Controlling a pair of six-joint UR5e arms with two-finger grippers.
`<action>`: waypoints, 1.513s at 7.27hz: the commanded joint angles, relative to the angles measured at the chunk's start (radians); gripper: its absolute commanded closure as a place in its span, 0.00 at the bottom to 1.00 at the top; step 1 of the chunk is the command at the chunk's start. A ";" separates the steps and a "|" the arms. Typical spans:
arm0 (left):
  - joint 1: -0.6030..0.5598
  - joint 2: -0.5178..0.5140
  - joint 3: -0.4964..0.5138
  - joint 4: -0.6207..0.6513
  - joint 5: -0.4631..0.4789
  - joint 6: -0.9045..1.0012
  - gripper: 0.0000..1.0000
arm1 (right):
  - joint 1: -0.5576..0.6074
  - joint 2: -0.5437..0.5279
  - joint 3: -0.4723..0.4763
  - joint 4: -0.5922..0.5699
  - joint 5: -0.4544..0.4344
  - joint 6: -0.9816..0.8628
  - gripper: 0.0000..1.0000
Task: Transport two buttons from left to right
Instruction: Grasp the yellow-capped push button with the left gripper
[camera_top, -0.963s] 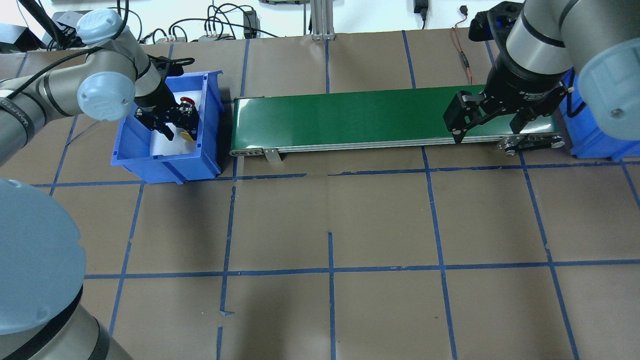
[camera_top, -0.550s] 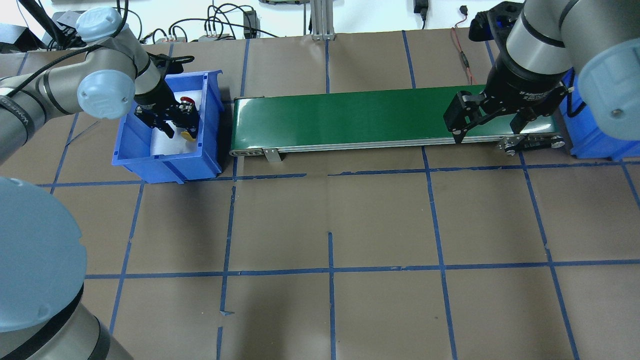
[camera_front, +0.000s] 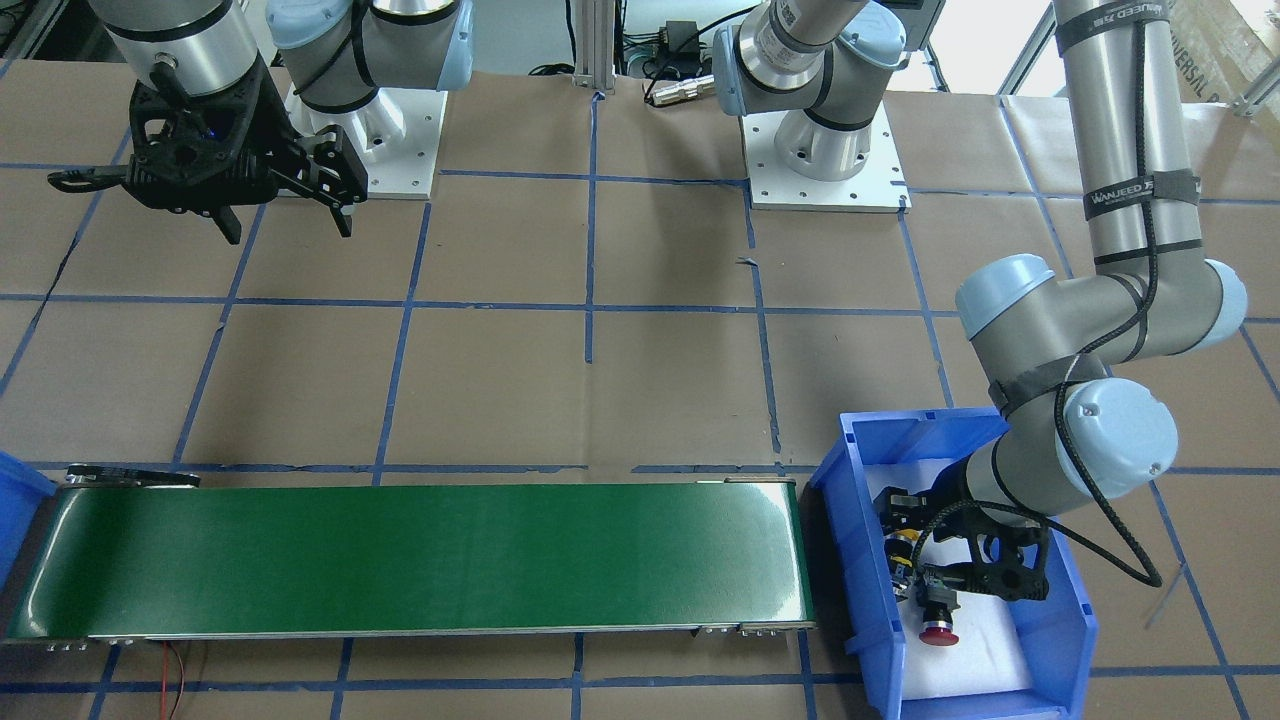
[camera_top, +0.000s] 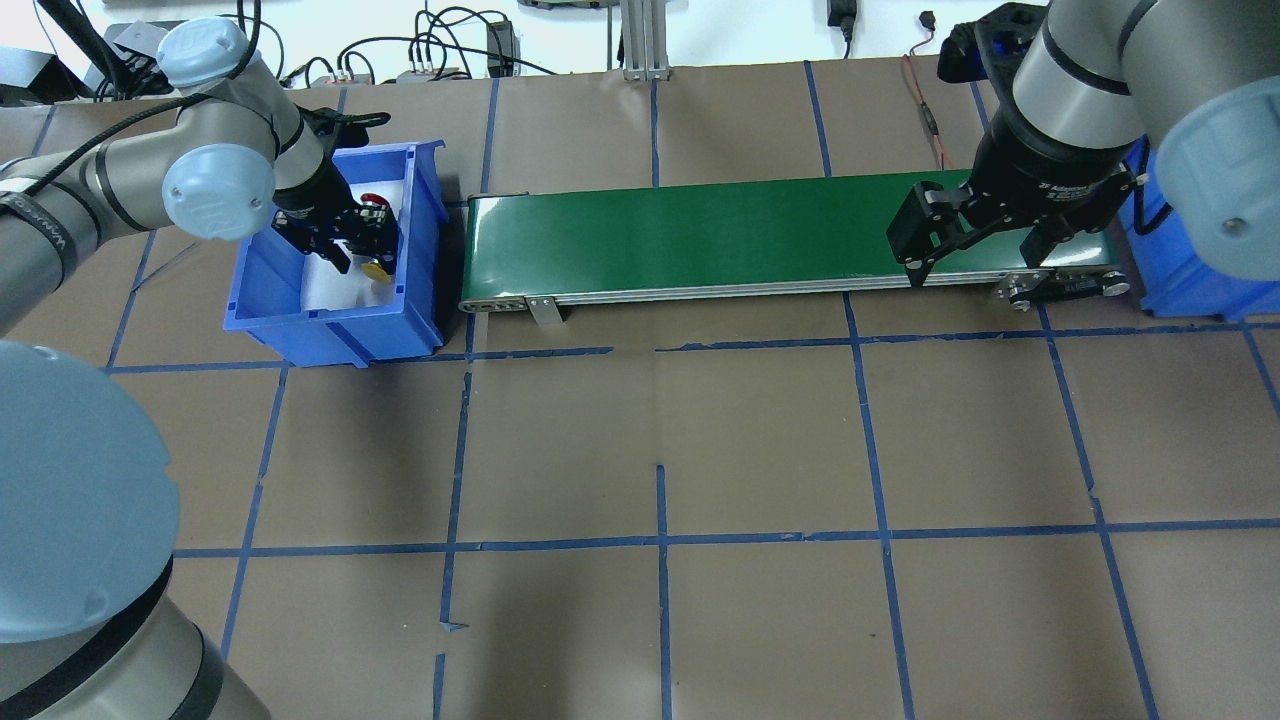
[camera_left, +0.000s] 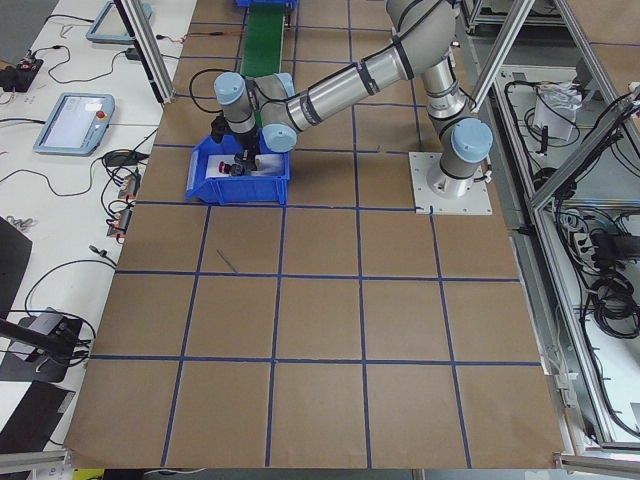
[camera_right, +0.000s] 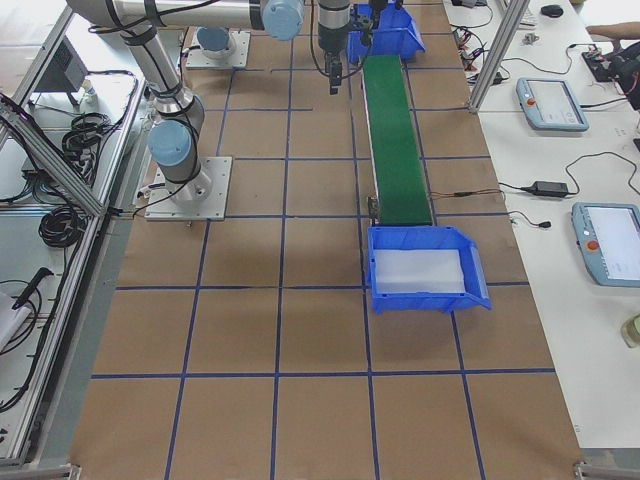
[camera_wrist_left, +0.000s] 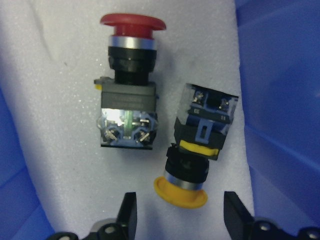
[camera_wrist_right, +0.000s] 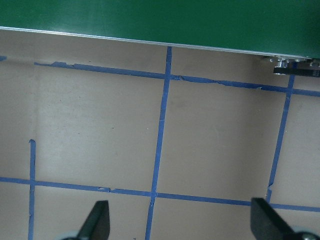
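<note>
Inside the blue plastic bin (camera_wrist_left: 280, 75), on white foam (camera_wrist_left: 50, 130), lie the red mushroom-capped push-button (camera_wrist_left: 130, 82) and, just beside it, the yellow-capped push-button (camera_wrist_left: 197, 152), both black-bodied with grey contact blocks; the left gripper (camera_wrist_left: 180, 216) hangs spread over the yellow cap, the right gripper (camera_wrist_right: 182, 220) spread beside the green conveyor belt (camera_wrist_right: 150, 17).

You are seeing the red button (camera_wrist_left: 127, 85) and the yellow button (camera_wrist_left: 197, 145) both showing black bodies; the red one's block is looking grey. White padding (camera_wrist_left: 50, 100) is lining the blue bin (camera_top: 330, 325). The belt (camera_top: 700, 235) is gleaming green, and the counter (camera_top: 760, 440) is showing brown paper crossed by a grid of blue tape (camera_top: 660, 540).
</note>
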 joint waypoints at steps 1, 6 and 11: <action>0.000 -0.006 0.001 0.006 0.000 0.001 0.32 | 0.000 0.000 0.000 0.000 0.000 0.000 0.00; 0.000 -0.011 0.001 0.006 0.001 0.004 0.59 | 0.000 0.000 0.000 0.001 0.000 0.000 0.00; -0.003 0.061 0.001 -0.013 0.011 0.001 0.64 | 0.000 0.000 0.002 0.001 0.000 0.000 0.00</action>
